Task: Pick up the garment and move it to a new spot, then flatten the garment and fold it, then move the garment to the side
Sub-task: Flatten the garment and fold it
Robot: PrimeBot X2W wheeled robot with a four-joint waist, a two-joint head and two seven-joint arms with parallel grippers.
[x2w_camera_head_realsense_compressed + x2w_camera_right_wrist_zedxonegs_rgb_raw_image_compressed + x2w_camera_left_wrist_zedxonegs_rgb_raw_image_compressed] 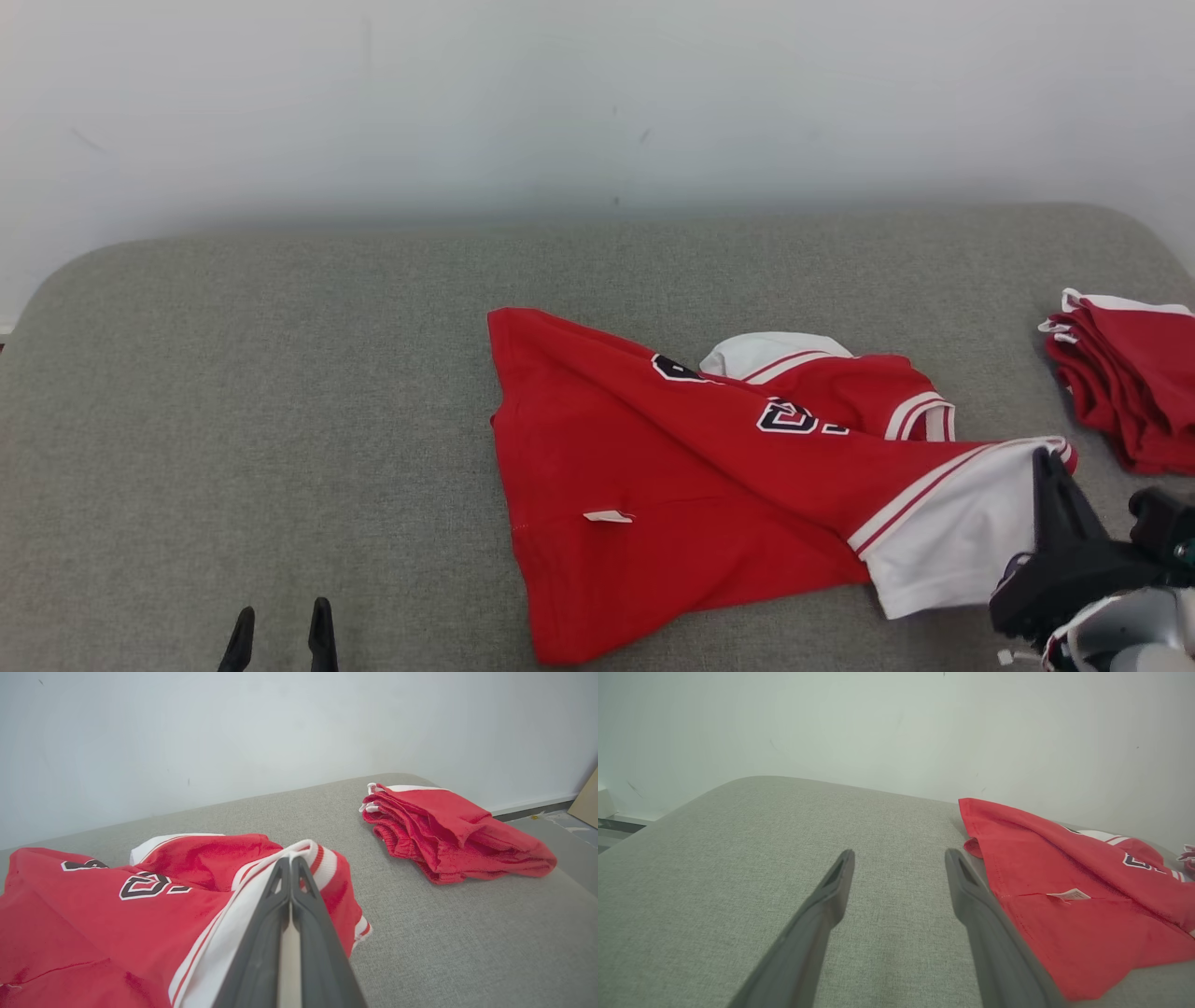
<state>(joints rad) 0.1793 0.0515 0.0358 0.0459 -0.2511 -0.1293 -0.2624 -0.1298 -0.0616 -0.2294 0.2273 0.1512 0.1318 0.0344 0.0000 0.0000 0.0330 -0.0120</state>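
Garment: a red jersey (672,467) with white trim lies spread but rumpled on the grey padded surface (280,373), right of centre in the head view, dark lettering facing up.
Sleeve: its white striped sleeve (943,532) points toward the robot's right side.
Label: a small white tag (607,516) sits on the red cloth near the lower hem.
Right gripper: the right gripper (290,861) has its fingers pressed together on the striped sleeve edge, with a strip of white cloth pinched between them (plain in the right wrist view).
Left gripper: the left gripper (900,854) hangs over bare grey surface with its jaws spread wide and nothing between them, well to the left of the jersey's hem edge without touching it.
Pile: a stack of folded red garments (1130,373) lies at the far right of the surface, apart from the jersey.
Backdrop: a pale wall (560,93) rises behind the surface.
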